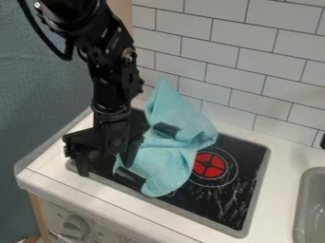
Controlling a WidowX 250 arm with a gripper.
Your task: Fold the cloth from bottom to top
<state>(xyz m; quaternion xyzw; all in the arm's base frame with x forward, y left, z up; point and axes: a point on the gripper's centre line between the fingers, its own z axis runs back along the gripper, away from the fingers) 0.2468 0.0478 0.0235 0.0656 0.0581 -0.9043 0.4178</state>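
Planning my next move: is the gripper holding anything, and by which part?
The cloth looks held: the gripper's fingers are closed on its folds, and it lies bunched on the stove.

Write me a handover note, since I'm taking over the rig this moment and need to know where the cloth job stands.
Gripper: closed on the cloth's folds, down at the left end of the stove.
Cloth: rumpled on the stove, left of the red burner, its far end peaking toward the tiled wall.
Done: no neat bottom-to-top fold shows; I can't tell whether one was begun.
Left: probably bring the near edge to the far edge, release.
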